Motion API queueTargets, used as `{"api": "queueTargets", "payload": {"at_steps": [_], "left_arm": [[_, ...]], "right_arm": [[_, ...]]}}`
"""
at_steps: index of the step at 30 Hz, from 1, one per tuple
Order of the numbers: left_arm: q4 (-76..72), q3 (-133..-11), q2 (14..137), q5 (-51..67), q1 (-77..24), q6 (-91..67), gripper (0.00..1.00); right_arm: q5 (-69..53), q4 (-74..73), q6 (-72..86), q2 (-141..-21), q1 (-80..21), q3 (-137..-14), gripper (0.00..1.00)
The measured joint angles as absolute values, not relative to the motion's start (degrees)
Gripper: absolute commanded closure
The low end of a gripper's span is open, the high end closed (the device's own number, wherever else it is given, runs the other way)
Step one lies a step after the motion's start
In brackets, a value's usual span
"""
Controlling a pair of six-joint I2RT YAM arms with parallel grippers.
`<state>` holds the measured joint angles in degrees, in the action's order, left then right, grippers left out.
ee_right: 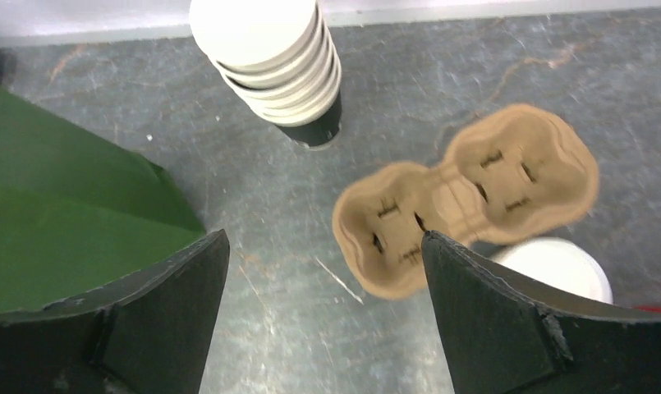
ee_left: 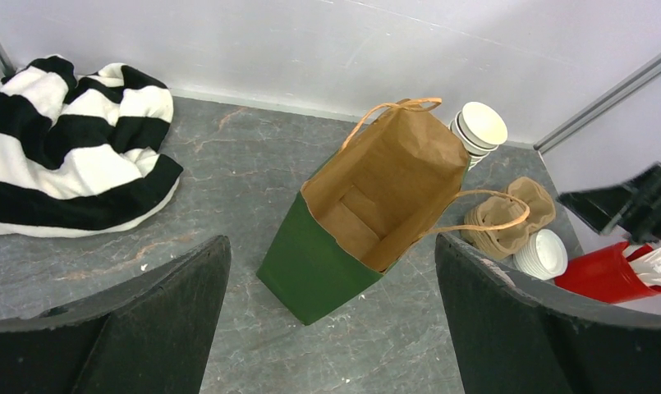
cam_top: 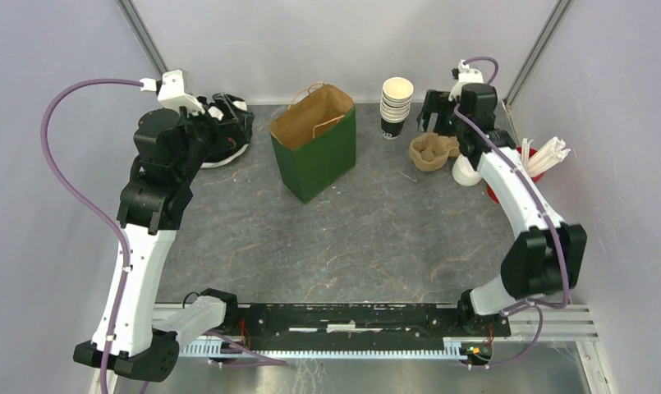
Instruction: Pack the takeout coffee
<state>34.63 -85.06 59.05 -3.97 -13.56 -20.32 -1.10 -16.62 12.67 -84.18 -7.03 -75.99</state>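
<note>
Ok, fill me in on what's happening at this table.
Nothing is packed yet. The left gripper hangs open, pointed toward the green paper bag, which stands open and empty. The right gripper is open over the cardboard carrier, beside the stack of paper cups and the white lids. Neither holds anything.

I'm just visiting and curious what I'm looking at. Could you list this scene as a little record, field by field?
Bag: green paper bag, upright, open, nothing seen inside
Cups: stack of paper cups, right of the bag
Carrier: brown two-cup carrier, empty, near the cups
Lids: white lids, stacked beside the carrier
Left claw: open, raised left of the bag, holding nothing
Right claw: open, hovering by the carrier, holding nothing
</note>
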Motion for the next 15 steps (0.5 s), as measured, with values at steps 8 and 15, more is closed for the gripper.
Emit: {"api": "queueTargets", "payload": {"at_steps": [8, 15], "left_arm": [[34.68, -84.68, 59.09, -3.77, -13.56, -20.34, 0.00], [35.70, -84.68, 59.09, -3.79, -13.56, -20.34, 0.00]], "right_arm": [[1.21, -12.78, 19.57, -100.92, -8.88, -93.12, 0.35], [5.13, -13.89, 22.31, -111.57, -10.28, -106.61, 0.36]]}}
